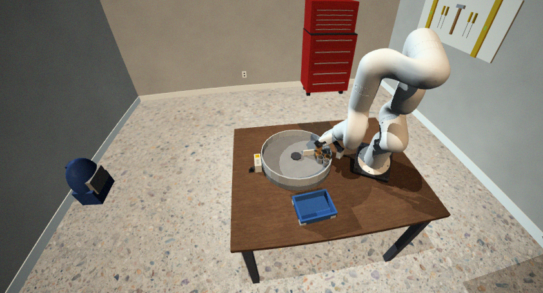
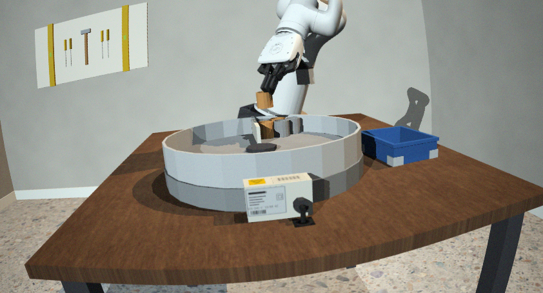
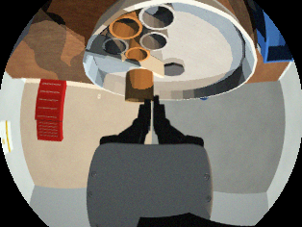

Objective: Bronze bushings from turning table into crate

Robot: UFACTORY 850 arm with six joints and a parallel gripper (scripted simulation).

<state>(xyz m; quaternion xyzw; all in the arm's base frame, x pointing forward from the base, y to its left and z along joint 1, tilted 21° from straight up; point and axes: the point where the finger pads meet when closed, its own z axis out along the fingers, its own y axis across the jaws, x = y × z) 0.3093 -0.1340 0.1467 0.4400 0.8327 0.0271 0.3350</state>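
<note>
Brown wood makes up the table (image 1: 384, 203), the largest thing in the top view, and it carries the arm, turning table, control box and crate. At about 2 o'clock on it stands the white arm (image 1: 394, 82), folded over and reaching down toward the middle. Next in size is the round, grey-walled turning table (image 2: 266, 159), which sits near the centre of the table, with a cream control box (image 2: 277, 197) touching its outer wall on the side away from the arm. In the top view the blue crate (image 1: 314, 206) lies at about 6 o'clock from the turning table, near it but apart. The hand (image 2: 267, 88) hangs above the turning table's rim on the arm's side, its fingers pinched nearly together on the wall of a bronze bushing (image 2: 264, 99), which is lifted above the rim. Below it, inside the ring, a second bronze bushing (image 2: 267, 128) stands beside a cream divider (image 2: 256, 131), with steel bushings (image 2: 282, 126) just beside it. The wrist view shows the rest as open tubes clustered close together. A dark hub (image 2: 260, 148) marks the disc's centre.
</note>
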